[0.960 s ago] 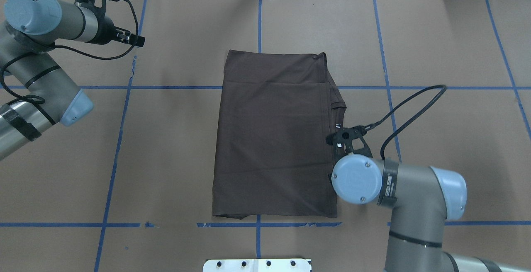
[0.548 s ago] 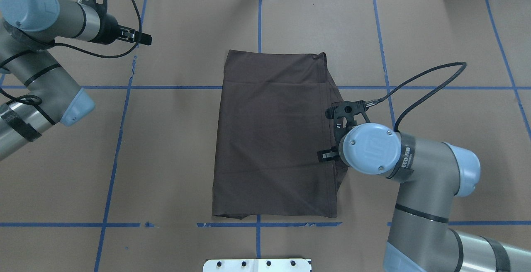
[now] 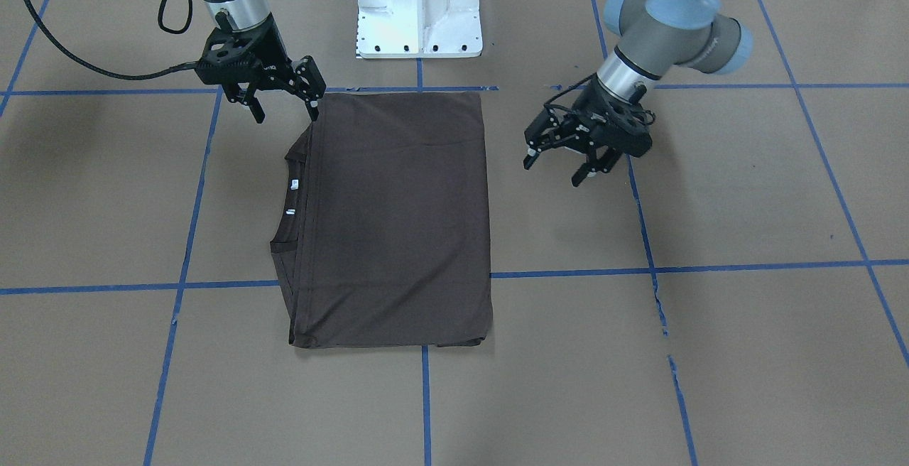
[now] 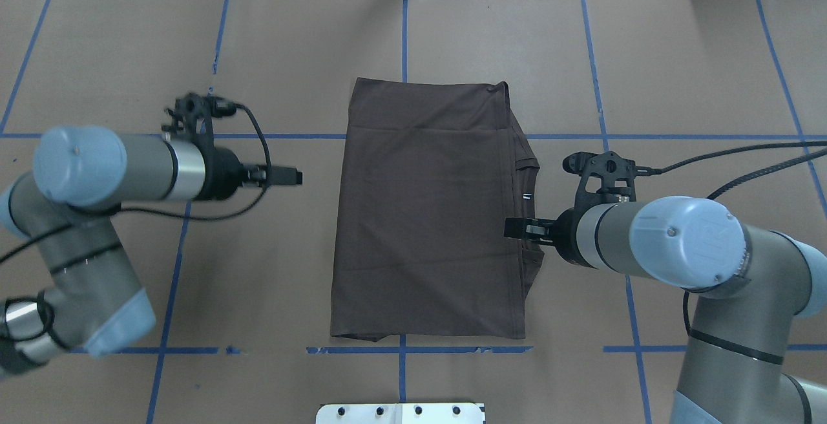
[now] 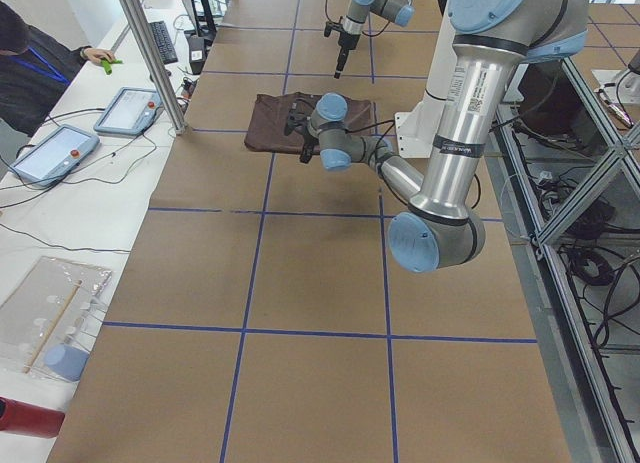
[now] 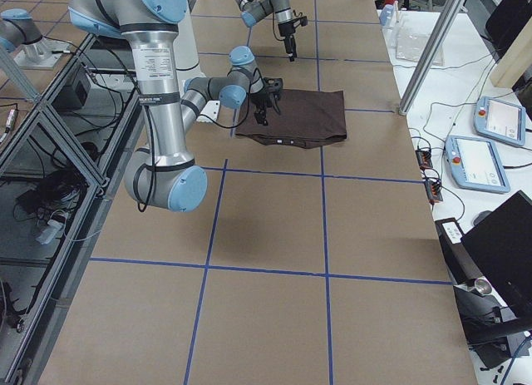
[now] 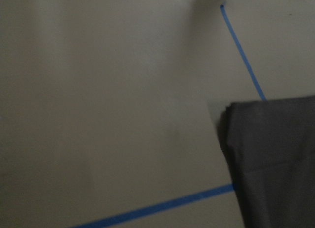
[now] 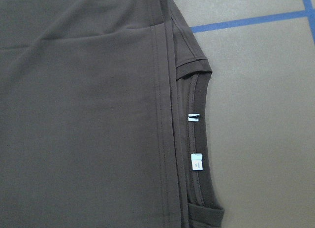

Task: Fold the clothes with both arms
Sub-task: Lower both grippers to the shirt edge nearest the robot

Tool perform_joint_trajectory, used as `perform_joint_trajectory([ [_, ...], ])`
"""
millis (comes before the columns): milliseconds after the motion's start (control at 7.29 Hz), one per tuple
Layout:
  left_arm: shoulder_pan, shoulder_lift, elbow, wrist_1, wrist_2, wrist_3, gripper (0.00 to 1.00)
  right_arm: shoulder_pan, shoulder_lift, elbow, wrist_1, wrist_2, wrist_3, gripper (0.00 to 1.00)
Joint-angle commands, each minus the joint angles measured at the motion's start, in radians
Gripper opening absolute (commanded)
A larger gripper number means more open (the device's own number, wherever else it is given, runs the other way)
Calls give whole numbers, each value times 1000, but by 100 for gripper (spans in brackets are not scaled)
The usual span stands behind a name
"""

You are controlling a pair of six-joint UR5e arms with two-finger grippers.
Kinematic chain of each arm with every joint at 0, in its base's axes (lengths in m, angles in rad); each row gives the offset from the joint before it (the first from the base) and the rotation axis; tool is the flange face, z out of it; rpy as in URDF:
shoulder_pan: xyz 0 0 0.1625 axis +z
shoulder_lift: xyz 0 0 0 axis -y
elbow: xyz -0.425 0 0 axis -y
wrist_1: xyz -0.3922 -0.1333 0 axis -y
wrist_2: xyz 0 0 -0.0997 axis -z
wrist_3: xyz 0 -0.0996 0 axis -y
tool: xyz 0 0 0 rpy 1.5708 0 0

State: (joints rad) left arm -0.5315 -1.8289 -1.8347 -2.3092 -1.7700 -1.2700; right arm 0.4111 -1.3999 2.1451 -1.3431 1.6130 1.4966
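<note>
Your T-shirt (image 4: 426,217) lies folded rectangular; left arm (image 4: 129,165), right arm (image 4: 678,243): jaws open, empty; another fold probably remains.

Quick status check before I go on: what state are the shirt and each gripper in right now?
T-shirt: folded into a flat rectangle on the table.
Collar: pokes out from the fold on the robot's right side.
Neck tags: exposed, inside the collar.
Right gripper: open, holding nothing, at the shirt's right edge.
Left gripper: open, empty, over bare table, apart from the shirt.
</note>
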Motion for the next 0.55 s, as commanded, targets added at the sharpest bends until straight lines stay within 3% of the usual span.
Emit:
perform_joint_trajectory([
  [0,242,26,-67,13,171,-260,100,-38,-31,12,96,-34,181,99],
  [137,308,26,-66,19,240,-352,86,-52,-30,12,99,-79,198,99],
  [274,355,20,-61,42,274,-435,60,-52,-30,12,99,-79,198,100],
  [411,378,20,-54,48,291,-495,46,-52,-31,10,99,-81,197,100],
])
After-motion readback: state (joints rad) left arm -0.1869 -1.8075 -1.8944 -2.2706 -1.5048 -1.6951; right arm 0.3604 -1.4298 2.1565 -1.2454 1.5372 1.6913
